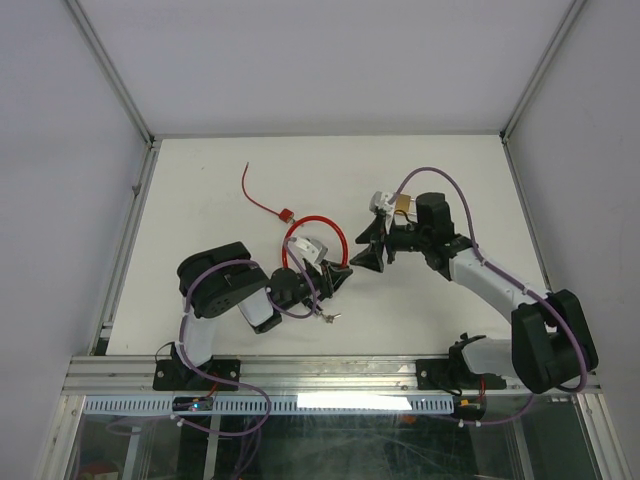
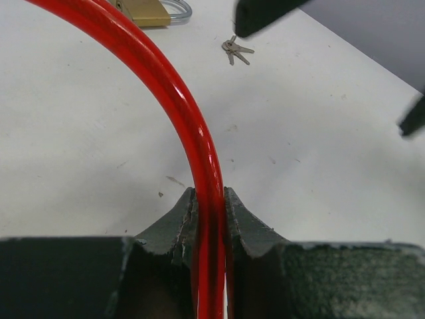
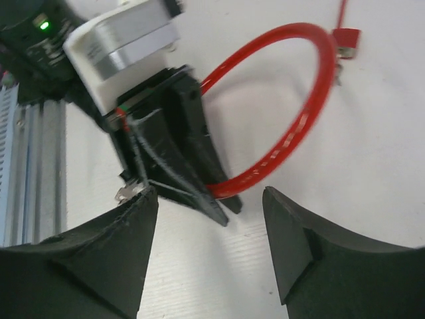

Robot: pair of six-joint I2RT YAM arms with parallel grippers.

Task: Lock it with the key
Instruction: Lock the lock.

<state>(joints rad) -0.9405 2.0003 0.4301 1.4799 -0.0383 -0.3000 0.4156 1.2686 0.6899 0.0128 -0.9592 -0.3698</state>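
A red cable loop (image 1: pixel 300 225) lies on the white table, and my left gripper (image 1: pixel 338 278) is shut on it. The left wrist view shows the cable (image 2: pixel 189 113) pinched between the fingertips of that gripper (image 2: pixel 209 194). Beyond them lie a brass padlock (image 2: pixel 147 10) with a silver shackle and a small bunch of keys (image 2: pixel 236 50). The padlock (image 1: pixel 402 205) also shows beside my right arm. My right gripper (image 1: pixel 368 250) stands open and empty just past the left one, facing it. In its own view the open right gripper (image 3: pixel 209 199) frames the left gripper's black fingers (image 3: pixel 192 166) and the cable (image 3: pixel 292 133).
Behind the cable loop lies a separate red block (image 1: pixel 287 215) with a thin red tail (image 1: pixel 250 185) trailing to the back left. A small metal piece (image 1: pixel 328 317) lies by the left gripper. Aluminium frame rails (image 1: pixel 130 220) border the table.
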